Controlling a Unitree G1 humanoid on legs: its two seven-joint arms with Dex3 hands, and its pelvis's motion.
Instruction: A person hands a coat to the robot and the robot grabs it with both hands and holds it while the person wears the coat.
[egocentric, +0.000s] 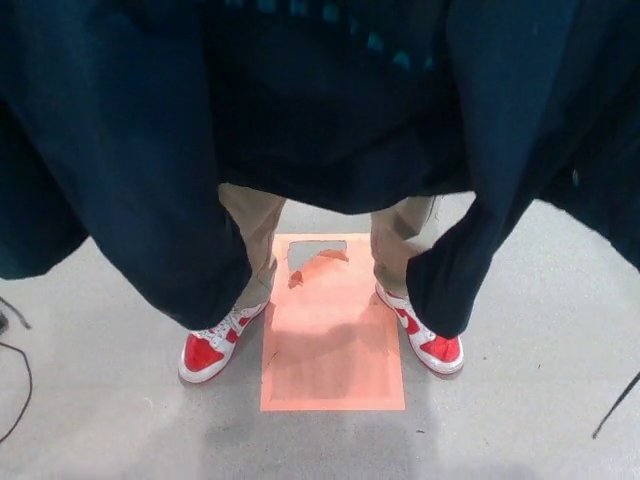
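A dark navy coat (120, 150) with teal lettering fills the upper half of the head view, its two sleeves hanging down at left (190, 270) and right (450, 290). Behind it stands a person in khaki trousers (250, 225) and red-and-white sneakers (210, 350). The second sneaker (430, 345) points outward at the right. Neither of my hands shows; the coat hides everything above.
An orange rectangular floor marker (335, 360) lies on the grey floor between the person's feet. Black cables lie at the left edge (20, 390) and at the right edge (615, 405).
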